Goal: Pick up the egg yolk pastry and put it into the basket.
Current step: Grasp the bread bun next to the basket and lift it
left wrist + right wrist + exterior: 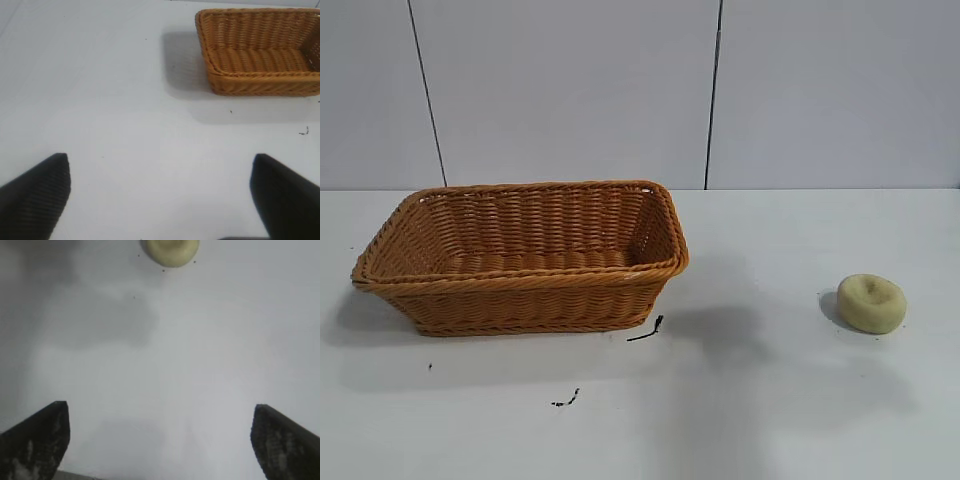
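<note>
The egg yolk pastry (871, 303), a small pale yellow bun with a dimpled top, lies on the white table at the right. The right wrist view shows the pastry (170, 251) well ahead of my right gripper (160, 412), which is open with only bare table between its fingers. The orange-brown wicker basket (520, 285) stands at the left of the table with nothing showing inside it. My left gripper (160, 165) is open over bare table, and the basket (260, 80) lies some way beyond it. Neither arm appears in the exterior view.
Small black marks (646, 331) lie on the table just in front of the basket's near right corner, with another (566, 400) nearer the front. A pale panelled wall (640, 90) rises behind the table.
</note>
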`<state>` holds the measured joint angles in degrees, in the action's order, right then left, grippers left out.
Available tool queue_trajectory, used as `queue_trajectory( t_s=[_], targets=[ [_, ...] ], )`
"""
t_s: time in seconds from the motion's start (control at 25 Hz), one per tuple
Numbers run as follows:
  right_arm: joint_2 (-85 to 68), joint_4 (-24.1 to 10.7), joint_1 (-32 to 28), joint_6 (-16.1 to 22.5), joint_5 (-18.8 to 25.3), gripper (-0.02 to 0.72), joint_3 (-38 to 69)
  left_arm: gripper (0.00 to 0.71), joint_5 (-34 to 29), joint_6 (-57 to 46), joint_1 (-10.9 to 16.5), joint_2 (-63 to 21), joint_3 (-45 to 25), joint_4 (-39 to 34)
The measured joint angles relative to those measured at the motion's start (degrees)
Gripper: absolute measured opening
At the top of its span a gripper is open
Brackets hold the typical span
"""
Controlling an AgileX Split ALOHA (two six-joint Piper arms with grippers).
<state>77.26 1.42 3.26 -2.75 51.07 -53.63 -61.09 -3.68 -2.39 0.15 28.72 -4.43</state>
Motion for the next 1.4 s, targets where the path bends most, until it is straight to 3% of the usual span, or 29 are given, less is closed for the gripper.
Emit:
queue_trajectory(
  t_s=[0.64,1.2,1.4],
  targets=[
    [37.54,0.65,0.00,0.15,-1.73,0.682,-29.09,0.696,0.00,0.00,0.00,0.00,0.00,0.00],
    [46.03,2.08,0.00,-0.08,-4.24,0.682,-30.51,0.696,0.00,0.00,0.00,0.00,0.00,0.00],
    [47.45,2.14,0.00,-1.55,-2.33,0.682,-30.54,0.696,0.00,0.00,0.00,0.00,0.00,0.00]
  ],
)
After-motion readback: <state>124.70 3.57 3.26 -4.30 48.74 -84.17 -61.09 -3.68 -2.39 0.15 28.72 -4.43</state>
